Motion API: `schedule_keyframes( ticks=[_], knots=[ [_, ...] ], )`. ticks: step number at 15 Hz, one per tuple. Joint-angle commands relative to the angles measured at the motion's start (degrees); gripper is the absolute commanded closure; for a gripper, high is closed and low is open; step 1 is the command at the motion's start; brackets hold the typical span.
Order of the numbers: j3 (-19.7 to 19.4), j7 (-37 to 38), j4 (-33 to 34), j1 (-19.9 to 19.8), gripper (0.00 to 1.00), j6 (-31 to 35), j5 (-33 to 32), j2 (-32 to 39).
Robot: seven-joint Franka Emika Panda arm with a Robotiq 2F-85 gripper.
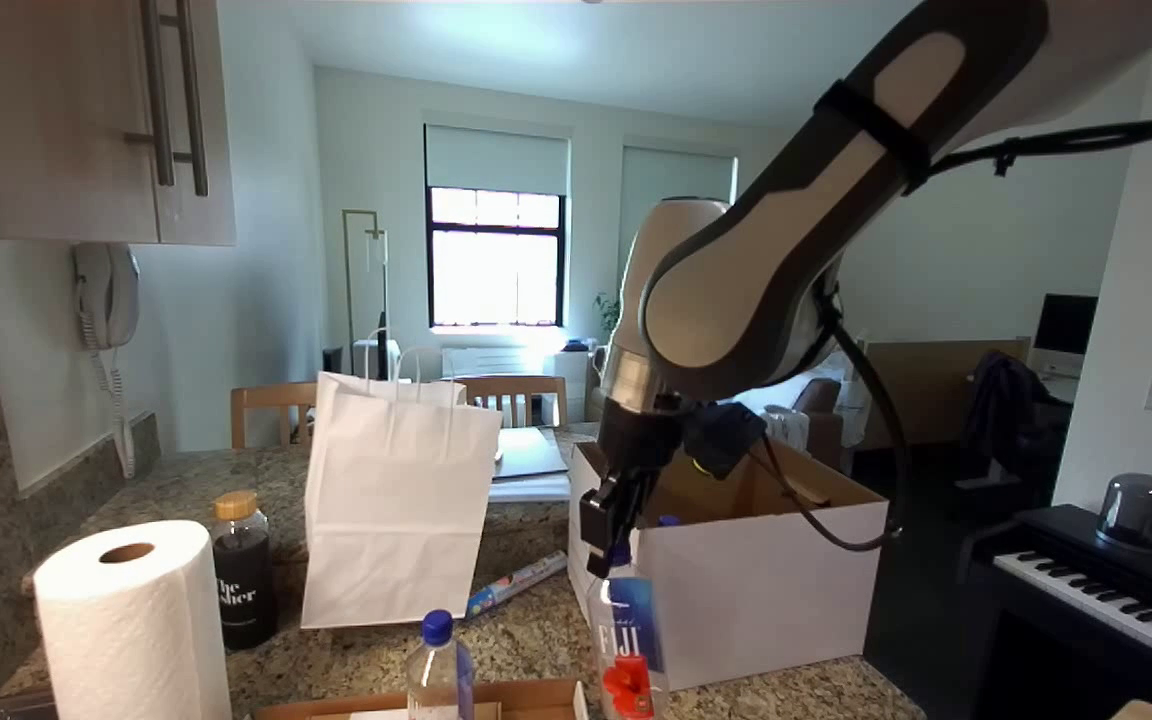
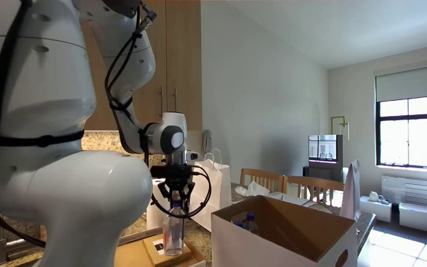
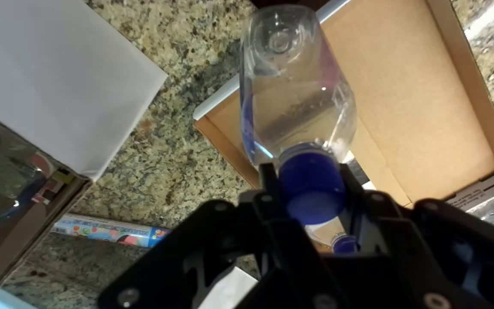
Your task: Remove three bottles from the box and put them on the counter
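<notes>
My gripper [image 1: 606,562] is shut on the blue cap of a clear bottle [image 1: 628,640]. In the wrist view the fingertips [image 3: 308,172] sit on both sides of the cap. The held bottle [image 2: 174,233] is upright outside the box, over a shallow cardboard tray; I cannot tell if its base touches anything. Another bottle [image 1: 439,670] stands at the tray, and its cap shows in the wrist view [image 3: 344,243]. The white box [image 1: 776,590] stands beside the gripper. Inside it, two blue-capped bottles [image 2: 250,224] show in an exterior view. The granite counter [image 3: 178,141] lies below.
The shallow tray [image 3: 410,77] holds a small cardboard box [image 2: 161,252]. A tall white paper bag [image 1: 406,510], a dark bottle with a wooden lid [image 1: 244,590] and a paper towel roll [image 1: 136,630] stand nearby. A colourful tube [image 1: 516,585] lies between bag and box.
</notes>
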Motion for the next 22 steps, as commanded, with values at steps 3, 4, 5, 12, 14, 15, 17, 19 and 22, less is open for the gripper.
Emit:
schedule_keyframes(
  ticks=[3,4,5,12,14,15,17,19,22],
  knots=[
    [-4.2,-19.4,-1.0,13.2,0.86,19.2,22.5,6.0],
    [-3.5,-23.1,-0.4,13.8,0.86,19.4,26.2,6.9],
    [-3.8,-24.0,0.2,14.4,0.86,19.1,26.6,8.4],
    [-4.8,-26.6,2.2,12.6,0.86,18.2,26.9,17.4],
    [-3.5,-28.6,3.6,12.0,0.86,16.9,30.9,18.0],
    [-2.8,-30.2,4.2,11.6,0.86,17.0,33.0,18.4],
    [-1.9,-33.1,5.6,11.3,0.86,17.2,36.7,19.2],
    [-2.2,-34.0,6.7,11.5,0.86,18.0,38.0,21.1],
    [-3.2,-32.2,7.4,11.6,0.86,18.4,36.6,23.9]
  ],
)
